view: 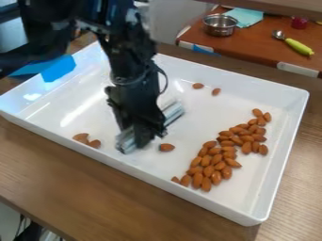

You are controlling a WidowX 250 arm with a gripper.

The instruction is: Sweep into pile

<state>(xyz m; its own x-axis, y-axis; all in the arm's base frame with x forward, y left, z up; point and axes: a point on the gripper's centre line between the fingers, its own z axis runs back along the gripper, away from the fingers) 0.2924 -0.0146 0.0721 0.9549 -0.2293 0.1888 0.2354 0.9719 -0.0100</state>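
Starting at the left: a small knot of stray almonds point(81, 137) near the front wall of the white tray point(282, 150), on the brown tabletop point(37, 174). Next, the black claw point(146, 139), low over the tray, pinching a pale sweeper bar point(173, 113) around its middle, probably for even pressure along both ends. Slanted across the floor of the tray, too, presumably to offer a long side to the nuts (sensible, with such small, rolly customers)

Just right of the bar, one lone almond point(166, 147), well placed for a push rightward. Farther back, a loose pair of almonds point(215, 92), apart from everything and likely to need a separate pass. And then the big crowd: the main pile point(217, 164), strung diagonally toward the front wall. Well under way, by the look of it, but still to gather: those strays left of the bar. Best lifted over and set down beyond them, to avoid dragging any the wrong way
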